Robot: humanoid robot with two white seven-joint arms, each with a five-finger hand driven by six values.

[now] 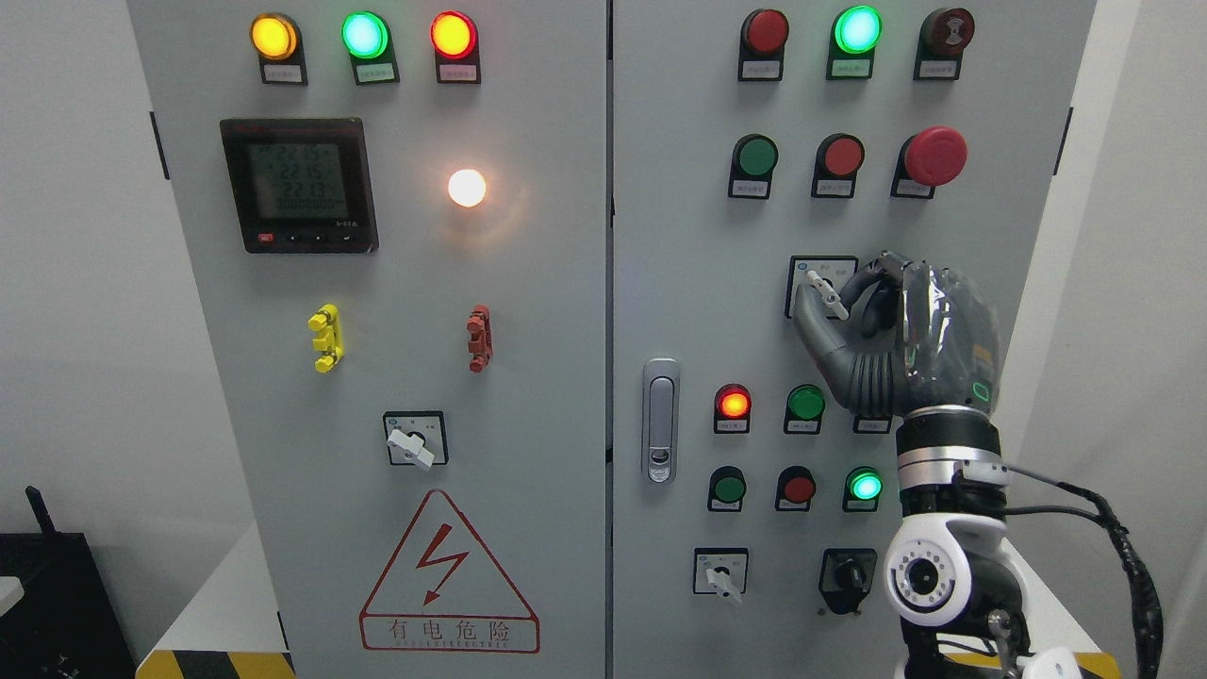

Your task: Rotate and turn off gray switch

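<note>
The gray switch [827, 295] is a pale rotary knob on a small square plate, on the right cabinet door at mid height. Its lever points down and to the right. My right hand [834, 300] comes up from the lower right on a white and black arm. Its dark thumb [809, 325] lies against the left of the knob and its curled fingers [872, 283] press on the right, so the hand is shut on the knob. The palm hides the right part of the plate. The left arm is out of view.
A red mushroom stop button [934, 156] sits above the hand. Lit lamps and push buttons [806, 404] lie just left of the wrist. Two more rotary switches [721, 573] [847, 575] are near the bottom. The door latch [660, 420] is to the left.
</note>
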